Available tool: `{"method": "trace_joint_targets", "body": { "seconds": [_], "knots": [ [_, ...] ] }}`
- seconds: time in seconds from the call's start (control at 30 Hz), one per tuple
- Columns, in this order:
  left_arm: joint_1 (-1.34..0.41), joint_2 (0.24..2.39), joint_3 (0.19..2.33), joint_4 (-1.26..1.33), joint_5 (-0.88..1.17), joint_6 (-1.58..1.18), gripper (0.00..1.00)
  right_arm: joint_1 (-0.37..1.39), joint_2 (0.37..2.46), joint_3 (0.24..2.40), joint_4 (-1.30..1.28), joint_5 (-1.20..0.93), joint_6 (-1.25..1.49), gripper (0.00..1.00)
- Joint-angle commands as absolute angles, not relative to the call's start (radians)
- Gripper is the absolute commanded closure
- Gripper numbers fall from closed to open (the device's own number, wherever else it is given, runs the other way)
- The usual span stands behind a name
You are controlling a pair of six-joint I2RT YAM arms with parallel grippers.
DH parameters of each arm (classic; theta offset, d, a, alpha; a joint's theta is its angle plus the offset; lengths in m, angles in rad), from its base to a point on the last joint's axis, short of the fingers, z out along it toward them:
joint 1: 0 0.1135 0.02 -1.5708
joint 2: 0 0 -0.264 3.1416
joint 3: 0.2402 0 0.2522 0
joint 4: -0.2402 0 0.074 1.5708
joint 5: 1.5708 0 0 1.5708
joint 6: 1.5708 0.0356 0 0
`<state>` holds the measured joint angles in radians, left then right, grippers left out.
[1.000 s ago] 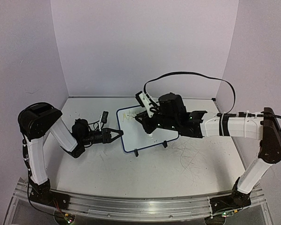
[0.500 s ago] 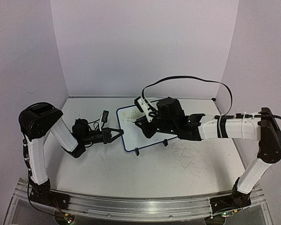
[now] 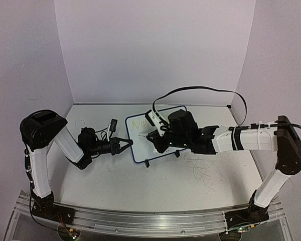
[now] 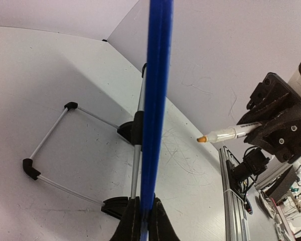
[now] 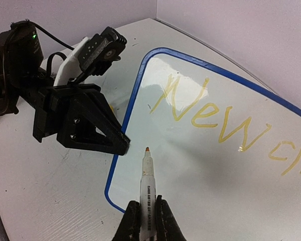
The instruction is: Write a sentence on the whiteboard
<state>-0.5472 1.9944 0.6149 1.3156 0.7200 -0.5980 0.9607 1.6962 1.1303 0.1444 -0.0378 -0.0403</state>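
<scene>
The whiteboard [image 3: 140,148] stands mid-tabletop, nearer the far edge; left jaws closed on its blue frame, right jaws closed on the marker [image 5: 146,175], tip beneath the sentence [image 5: 210,118] "New ch…". We judge that hard tip pressure could topple the board or twist it loose.

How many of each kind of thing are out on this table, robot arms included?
Robot arms: 2, the left arm and the right arm
Whiteboards: 1, the whiteboard
Marker pens: 1, the marker
Total: 4
</scene>
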Motion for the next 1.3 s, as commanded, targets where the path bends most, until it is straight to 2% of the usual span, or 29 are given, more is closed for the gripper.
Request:
{"method": "trace_joint_targets", "body": {
  "seconds": [0.0,0.43,0.67,1.27],
  "knots": [
    [-0.557,1.957,0.621,1.264,0.695,-0.587,1.00,0.966,1.683,1.131,0.198,-0.029,-0.025,1.00],
    [-0.558,1.944,0.627,1.231,0.690,-0.571,1.00,0.965,1.690,1.132,0.224,-0.034,-0.015,1.00],
    [-0.560,1.941,0.631,1.221,0.689,-0.566,1.00,0.966,1.691,1.121,0.233,0.039,-0.008,1.00],
    [-0.563,1.935,0.637,1.203,0.683,-0.557,1.00,0.966,1.753,1.163,0.207,-0.052,-0.008,1.00]
  ]
}}
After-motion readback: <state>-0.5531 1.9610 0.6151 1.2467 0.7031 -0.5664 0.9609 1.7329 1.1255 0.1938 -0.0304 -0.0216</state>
